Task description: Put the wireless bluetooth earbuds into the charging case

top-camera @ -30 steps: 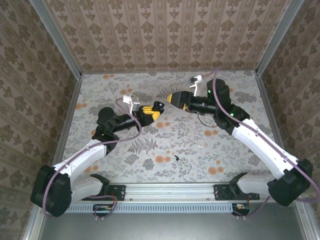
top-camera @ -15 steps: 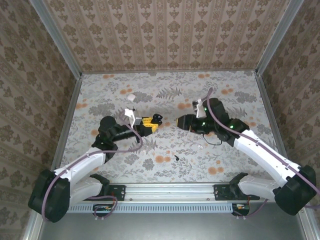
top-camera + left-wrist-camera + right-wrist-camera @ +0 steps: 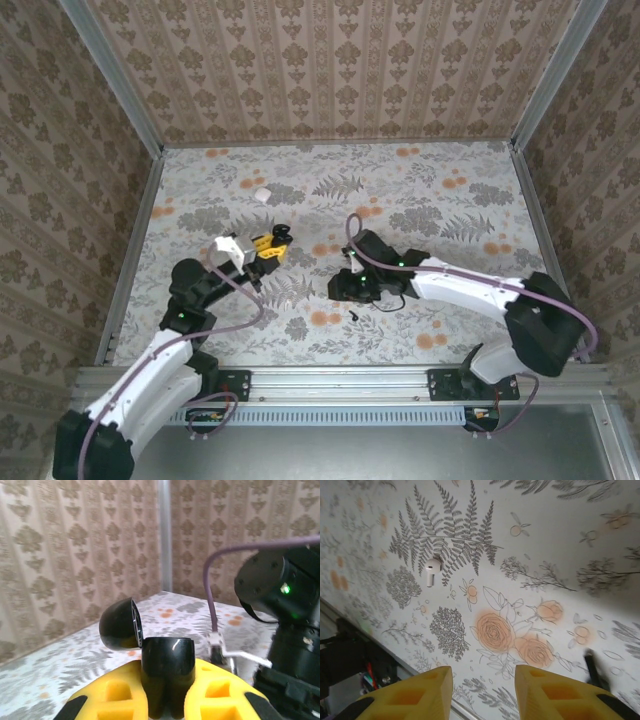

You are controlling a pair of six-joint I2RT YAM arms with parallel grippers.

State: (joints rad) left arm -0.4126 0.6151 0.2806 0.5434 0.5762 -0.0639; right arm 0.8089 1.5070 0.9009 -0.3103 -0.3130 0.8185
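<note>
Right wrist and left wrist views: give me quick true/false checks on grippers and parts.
1. The left gripper is shut on a black case. True.
2. The case's lid is closed. False: it is flipped open.
3. The right gripper holds a white earbud. False: its jaws are apart and empty, and the earbud lies on the table beyond them.
4. A small black piece lies on the table near the right gripper. True.

arms (image 3: 470,288): wht links, blk joints | cable (image 3: 240,550): purple | gripper fingers (image 3: 420,690): yellow | LED (image 3: 285,588): grn
</note>
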